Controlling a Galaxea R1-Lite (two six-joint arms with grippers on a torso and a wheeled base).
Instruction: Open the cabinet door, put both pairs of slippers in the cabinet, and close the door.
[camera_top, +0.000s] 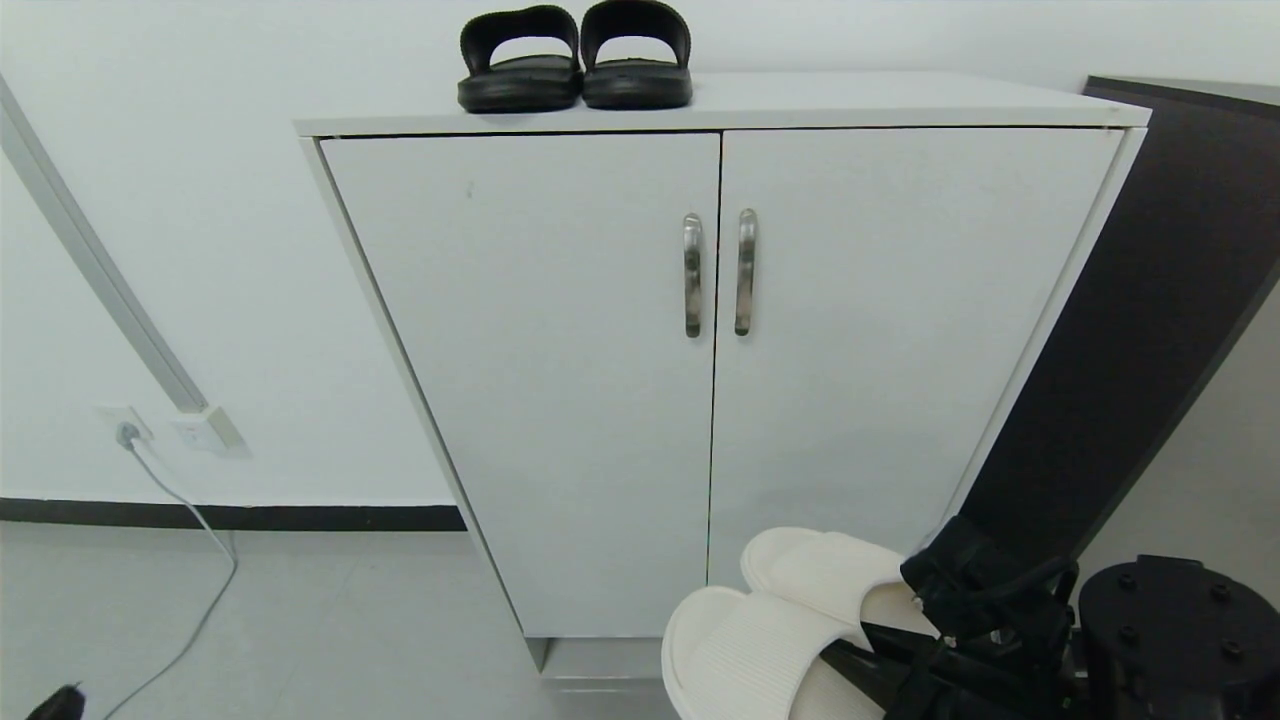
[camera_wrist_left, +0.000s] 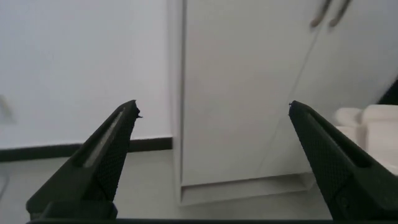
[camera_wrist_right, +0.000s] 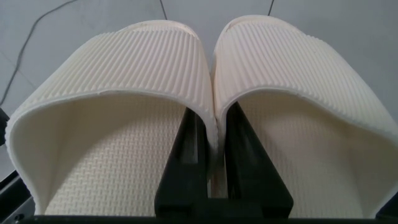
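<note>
The cabinet (camera_top: 560, 400) is plain white with brushed-silver handles (camera_top: 692, 275), the black slippers (camera_top: 575, 62) are a solid matte black, the cream slippers (camera_top: 745, 650) have ribbed straps (their footbeds a fine cross-hatch), and the floor (camera_top: 300, 620) is pale grey.

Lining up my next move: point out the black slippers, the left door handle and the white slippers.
black slippers (camera_top: 575, 88): head view, where the two soles meet.
left door handle (camera_top: 692, 275): head view, middle of the bar.
white slippers (camera_wrist_right: 189, 71): right wrist view, ribbed strap.
</note>
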